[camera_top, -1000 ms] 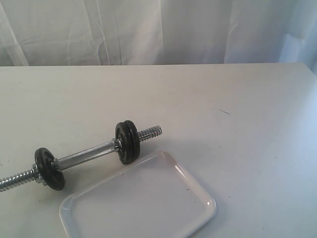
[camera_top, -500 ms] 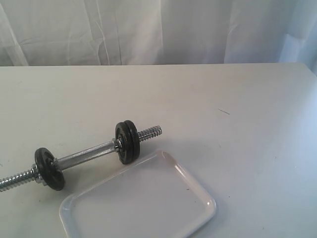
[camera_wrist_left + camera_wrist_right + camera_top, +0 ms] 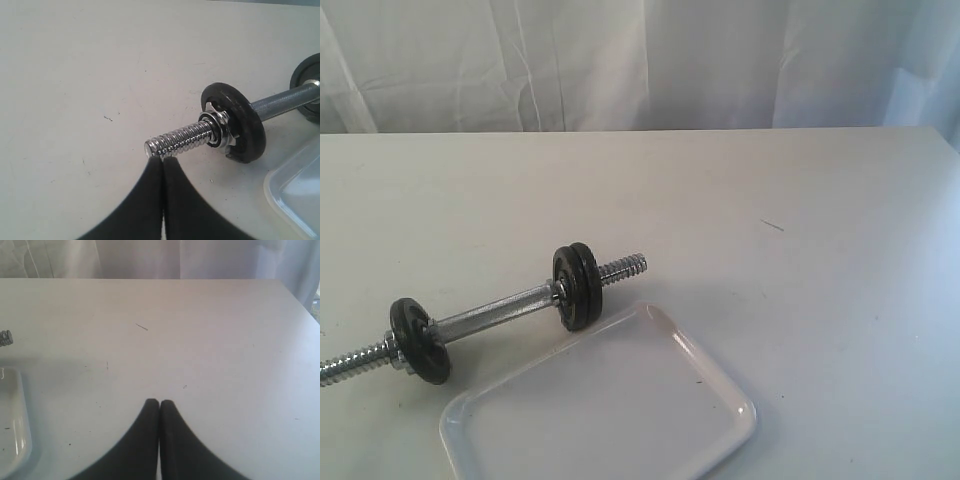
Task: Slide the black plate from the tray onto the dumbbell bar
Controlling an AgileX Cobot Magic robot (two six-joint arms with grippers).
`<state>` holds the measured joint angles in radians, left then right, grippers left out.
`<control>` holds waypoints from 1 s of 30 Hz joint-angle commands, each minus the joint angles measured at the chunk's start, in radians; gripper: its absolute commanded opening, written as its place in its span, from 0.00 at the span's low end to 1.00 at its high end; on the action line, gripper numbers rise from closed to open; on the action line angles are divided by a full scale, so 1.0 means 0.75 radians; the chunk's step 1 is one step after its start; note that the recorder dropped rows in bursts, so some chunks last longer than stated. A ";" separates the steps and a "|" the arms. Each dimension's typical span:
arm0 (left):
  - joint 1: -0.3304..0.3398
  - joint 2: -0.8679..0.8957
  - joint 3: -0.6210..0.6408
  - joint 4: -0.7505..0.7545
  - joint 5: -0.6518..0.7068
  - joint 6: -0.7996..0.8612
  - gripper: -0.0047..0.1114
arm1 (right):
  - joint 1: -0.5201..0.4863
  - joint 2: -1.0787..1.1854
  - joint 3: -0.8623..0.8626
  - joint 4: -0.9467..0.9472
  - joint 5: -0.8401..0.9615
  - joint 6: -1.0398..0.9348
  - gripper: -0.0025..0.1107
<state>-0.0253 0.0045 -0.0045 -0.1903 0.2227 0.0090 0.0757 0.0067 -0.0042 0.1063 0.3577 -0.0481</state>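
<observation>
Nothing has shifted in the last second: the tray (image 3: pixel 610 415) lies empty, and the black plate (image 3: pixel 591 278) seems to stand on the dumbbell bar (image 3: pixel 495 315) against another disc (image 3: pixel 566 288), so the task looks done. The left gripper (image 3: pixel 162 161), just beside the bar's left threaded end, and the right gripper (image 3: pixel 159 403), over bare table (image 3: pixel 225 340), are both pressed closed with nothing in them.

text readable: none in any view | small black round disc (image 3: pixel 420 342) on the slim chrome steel dumbbell bar (image 3: pixel 495 313): face too small and blurred to make out any marking | shallow glossy white rectangular tray (image 3: pixel 620 405): nothing legible | labels, brands, numbers, signs: none legible
</observation>
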 commanded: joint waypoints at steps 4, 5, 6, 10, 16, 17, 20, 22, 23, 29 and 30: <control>0.003 -0.006 0.006 0.032 -0.008 -0.012 0.04 | -0.010 -0.009 0.006 -0.004 -0.008 -0.011 0.02; 0.003 -0.006 0.006 0.032 -0.008 -0.012 0.04 | -0.010 -0.009 0.006 -0.004 -0.008 -0.011 0.02; 0.003 -0.006 0.006 0.032 -0.008 -0.012 0.04 | -0.010 -0.009 0.006 -0.004 -0.008 -0.011 0.02; 0.003 -0.006 0.006 0.032 -0.008 -0.012 0.04 | -0.010 -0.009 0.006 -0.004 -0.008 -0.011 0.02; 0.003 -0.006 0.006 0.032 -0.008 -0.012 0.04 | -0.010 -0.009 0.006 -0.004 -0.008 -0.011 0.02; 0.003 -0.006 0.006 0.032 -0.008 -0.012 0.04 | -0.010 -0.009 0.006 -0.004 -0.008 -0.011 0.02; 0.003 -0.006 0.006 0.032 -0.008 -0.012 0.04 | -0.010 -0.009 0.006 -0.004 -0.008 -0.011 0.02; 0.003 -0.006 0.006 0.032 -0.008 -0.012 0.04 | -0.010 -0.009 0.006 -0.004 -0.008 -0.011 0.02; 0.003 -0.006 0.006 0.032 -0.008 -0.012 0.04 | -0.010 -0.009 0.006 -0.004 -0.008 -0.011 0.02; 0.003 -0.006 0.006 0.032 -0.008 -0.012 0.04 | -0.010 -0.009 0.006 -0.004 -0.008 -0.011 0.02; 0.003 -0.006 0.006 0.032 -0.008 -0.012 0.04 | -0.010 -0.009 0.006 -0.004 -0.008 -0.011 0.02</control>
<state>-0.0253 0.0045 -0.0045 -0.1648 0.2227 0.0090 0.0757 0.0067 -0.0042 0.1063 0.3577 -0.0481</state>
